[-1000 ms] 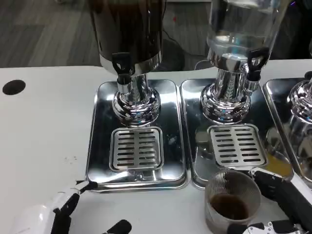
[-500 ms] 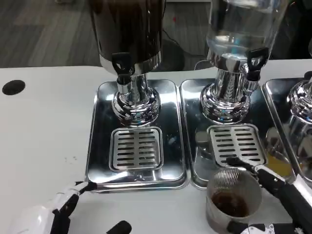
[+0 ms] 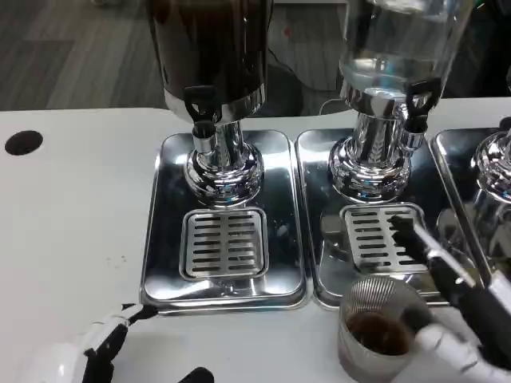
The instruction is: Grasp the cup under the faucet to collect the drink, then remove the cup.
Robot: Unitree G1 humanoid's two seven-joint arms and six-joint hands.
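Note:
A ribbed clear cup (image 3: 375,323) with a little dark drink in it stands on the white table in front of the middle tray (image 3: 327,247). My right hand (image 3: 455,319) lies just right of the cup. Its long fingers (image 3: 415,239) stretch away over the middle grate, and its white thumb (image 3: 441,345) touches the cup's right side. Nothing wraps around the cup. The dark-drink dispenser (image 3: 211,56) with its black faucet (image 3: 200,108) stands at the back left over its own tray (image 3: 164,239). My left hand (image 3: 76,359) rests at the bottom left, fingers apart, holding nothing.
A clear dispenser (image 3: 391,48) with its faucet (image 3: 419,100) stands over the middle tray. Part of a third dispenser (image 3: 499,163) shows at the right edge. A black hole (image 3: 22,142) sits in the table at the far left.
My right hand's fingers have left the back of the cup and stretched out over the middle grate. The thumb has shifted from the cup's front to its right side. The cup stays put.

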